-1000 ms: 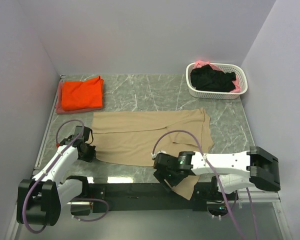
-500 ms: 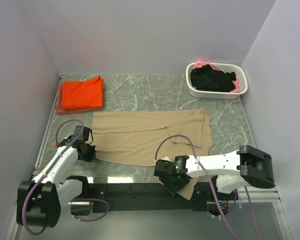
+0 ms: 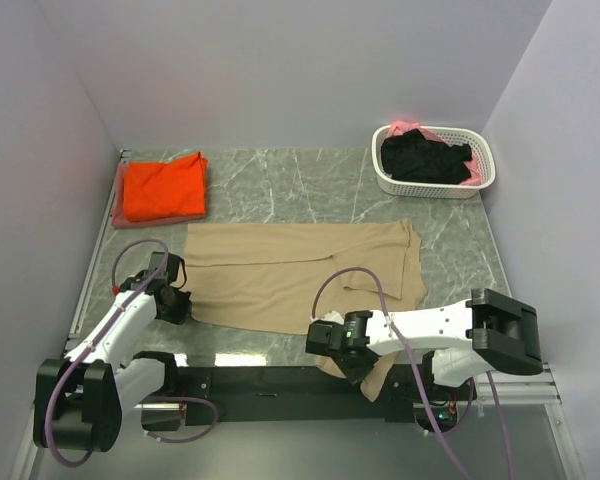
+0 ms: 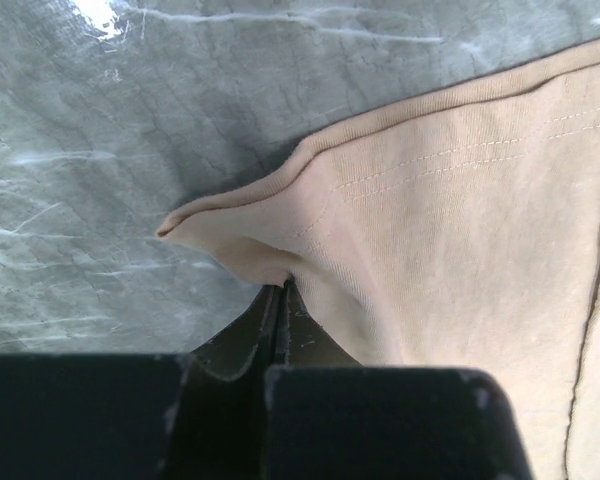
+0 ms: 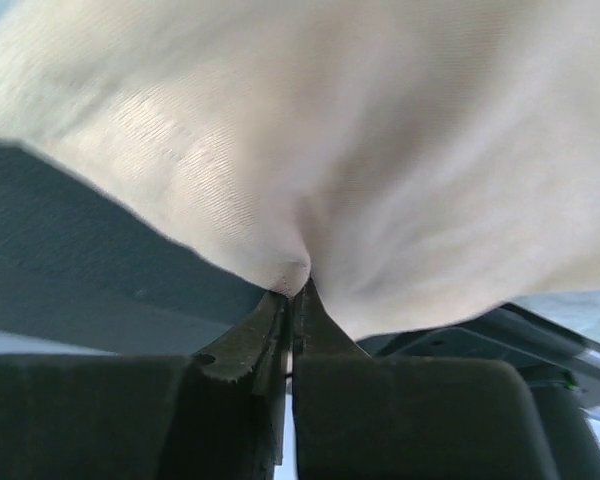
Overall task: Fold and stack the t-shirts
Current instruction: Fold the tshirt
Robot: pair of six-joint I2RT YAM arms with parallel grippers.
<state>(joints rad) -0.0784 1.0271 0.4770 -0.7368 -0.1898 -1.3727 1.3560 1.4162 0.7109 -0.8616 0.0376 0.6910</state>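
Observation:
A tan t-shirt [image 3: 300,265] lies spread across the middle of the marble table, its near right part hanging over the front edge. My left gripper [image 3: 180,308] is shut on its near left corner; the left wrist view shows the tan cloth [image 4: 450,210] pinched at my gripper's tips [image 4: 283,288]. My right gripper [image 3: 352,358] is shut on the hanging tan cloth [image 5: 360,130] at the table's front edge, the fold caught at the tips [image 5: 298,292]. An orange t-shirt [image 3: 164,187] lies folded at the far left. Black t-shirts [image 3: 425,158] and a pink one [image 3: 408,127] fill the basket.
The white slotted basket [image 3: 435,187] stands at the far right corner. A black rail [image 3: 270,380] runs along the table's near edge between the arm bases. Grey walls close in the left, back and right sides.
My right gripper has closed on the hanging edge of the tan t-shirt and its arm has shifted slightly lower and left. The left arm has stayed still.

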